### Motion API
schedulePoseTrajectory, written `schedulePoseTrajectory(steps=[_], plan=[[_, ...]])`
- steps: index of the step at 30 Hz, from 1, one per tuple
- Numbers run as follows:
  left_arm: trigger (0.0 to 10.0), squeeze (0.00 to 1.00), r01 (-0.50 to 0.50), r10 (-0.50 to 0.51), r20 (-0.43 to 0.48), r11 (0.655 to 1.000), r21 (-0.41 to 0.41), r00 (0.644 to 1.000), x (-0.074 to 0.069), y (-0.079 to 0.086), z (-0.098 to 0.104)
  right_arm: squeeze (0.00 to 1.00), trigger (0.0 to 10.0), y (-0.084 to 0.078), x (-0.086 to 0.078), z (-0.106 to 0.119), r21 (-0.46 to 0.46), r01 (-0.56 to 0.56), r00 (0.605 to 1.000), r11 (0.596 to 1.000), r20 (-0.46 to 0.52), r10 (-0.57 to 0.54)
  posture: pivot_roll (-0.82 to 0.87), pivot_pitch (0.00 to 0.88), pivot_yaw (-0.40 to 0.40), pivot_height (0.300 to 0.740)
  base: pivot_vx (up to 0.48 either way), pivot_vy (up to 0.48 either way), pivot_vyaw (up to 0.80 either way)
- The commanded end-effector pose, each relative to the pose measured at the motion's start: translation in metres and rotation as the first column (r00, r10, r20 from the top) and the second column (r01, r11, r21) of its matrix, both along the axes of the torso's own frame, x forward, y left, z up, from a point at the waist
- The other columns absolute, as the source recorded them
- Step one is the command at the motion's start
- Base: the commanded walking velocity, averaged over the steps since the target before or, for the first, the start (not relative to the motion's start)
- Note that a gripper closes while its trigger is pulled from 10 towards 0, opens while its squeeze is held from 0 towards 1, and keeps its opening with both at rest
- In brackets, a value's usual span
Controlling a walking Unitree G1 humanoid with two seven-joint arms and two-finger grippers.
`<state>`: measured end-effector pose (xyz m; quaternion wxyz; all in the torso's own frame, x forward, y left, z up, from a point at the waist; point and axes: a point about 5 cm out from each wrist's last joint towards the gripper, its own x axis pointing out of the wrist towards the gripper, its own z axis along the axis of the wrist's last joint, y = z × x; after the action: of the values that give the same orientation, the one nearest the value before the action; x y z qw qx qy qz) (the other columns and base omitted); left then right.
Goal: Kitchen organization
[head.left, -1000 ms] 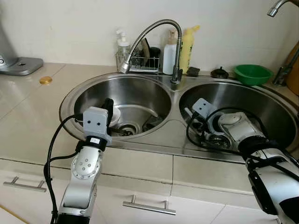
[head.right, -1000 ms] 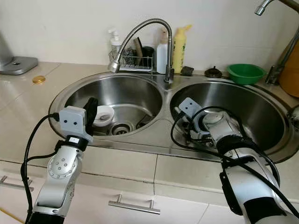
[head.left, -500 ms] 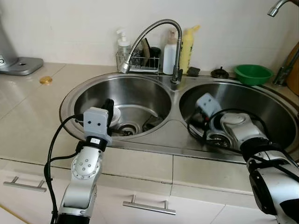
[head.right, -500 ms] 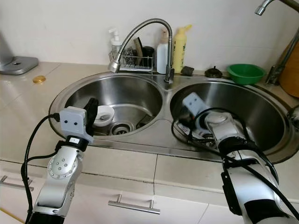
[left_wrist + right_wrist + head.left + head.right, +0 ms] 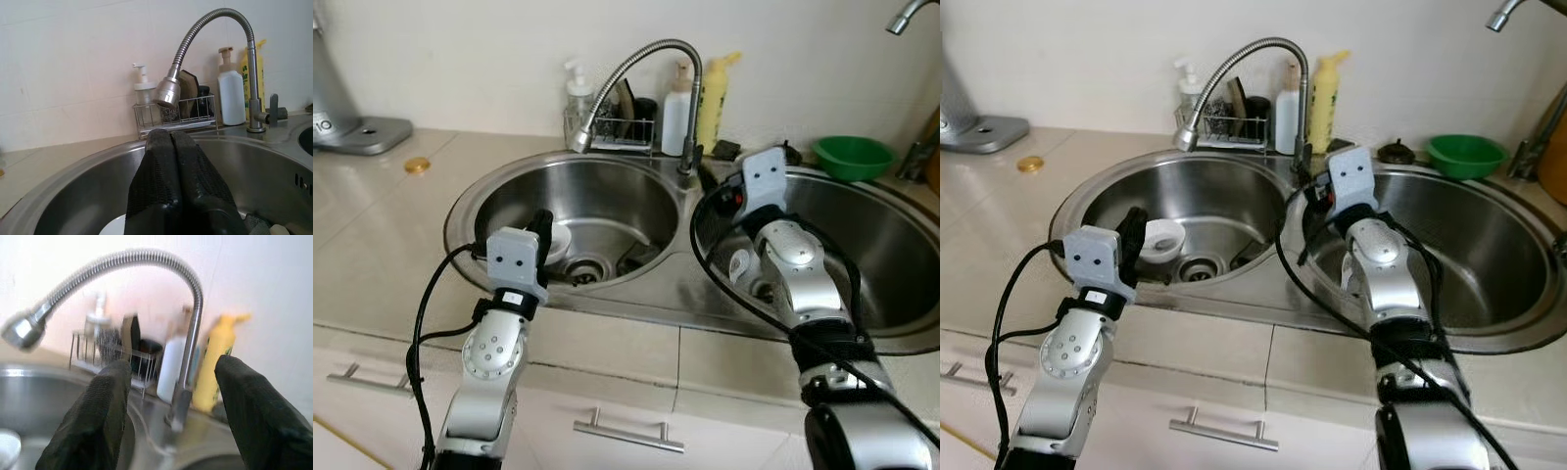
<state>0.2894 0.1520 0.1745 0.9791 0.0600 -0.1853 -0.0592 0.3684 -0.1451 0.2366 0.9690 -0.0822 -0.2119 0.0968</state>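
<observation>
The left gripper (image 5: 171, 142) hangs over the near rim of the left round stainless-steel sink basin (image 5: 636, 191), its two black fingers pressed together with nothing between them. Just beyond and below its fingertips a small white bowl (image 5: 1159, 238) lies on the basin floor, and just to the right of the bowl sits the round metal drain (image 5: 585, 267). Further ahead of this gripper, at the back of the counter, stands a wire sink caddy (image 5: 176, 117) holding a dark sponge, with a white pump soap dispenser (image 5: 143, 88) at its side.

The right gripper (image 5: 171, 396) is raised above the ridge between the two basins, at the back edge of the right stainless-steel basin (image 5: 891, 245). Its fingers (image 5: 98, 421) are spread wide apart and empty. Between them, straight ahead and close, rises the upright stem of the flexible chrome gooseneck faucet (image 5: 193, 333), whose spray head arcs over the left basin. Just behind the stem stand a white plastic bottle (image 5: 171, 367) and a yellow squeeze bottle (image 5: 215, 362). Off to this gripper's right, a green plastic bowl (image 5: 851, 155) rests on the counter behind the right basin. Far to the left gripper's left, a small gold-coloured round lid (image 5: 416, 165) lies on the beige tiled countertop (image 5: 382, 235).
</observation>
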Motion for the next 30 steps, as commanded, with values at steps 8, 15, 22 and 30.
schedulePoseTrajectory(steps=[8,15,22,30], plan=[[10.0,0.0,0.017,-0.017,0.059,1.0,0.003,0.998,-0.003,-0.001,0.014,0.0,10.0,0.001,-0.017,-0.007,0.133,0.094,0.995,0.987,0.015,-0.097,-0.06,0.0,0.028,0.74,0.0,0.136,0.0],[10.0,0.0,0.026,-0.026,0.072,1.0,0.004,0.997,-0.003,-0.002,0.017,0.0,10.0,0.003,-0.027,-0.005,0.159,0.114,0.992,0.981,0.04,-0.122,-0.06,0.0,0.033,0.74,0.0,0.48,0.0],[10.0,0.0,0.028,-0.028,0.073,1.0,0.005,0.997,-0.003,-0.003,0.017,0.0,10.0,0.007,-0.031,-0.003,0.145,0.107,0.992,0.984,0.054,-0.116,-0.07,0.0,0.029,0.74,0.0,0.48,0.0],[10.0,0.0,0.03,-0.03,0.07,1.0,0.004,0.997,-0.003,-0.004,0.017,0.0,10.0,0.008,-0.032,-0.002,0.137,0.108,0.992,0.985,0.048,-0.116,-0.07,0.0,0.024,0.74,0.0,0.48,0.0]])
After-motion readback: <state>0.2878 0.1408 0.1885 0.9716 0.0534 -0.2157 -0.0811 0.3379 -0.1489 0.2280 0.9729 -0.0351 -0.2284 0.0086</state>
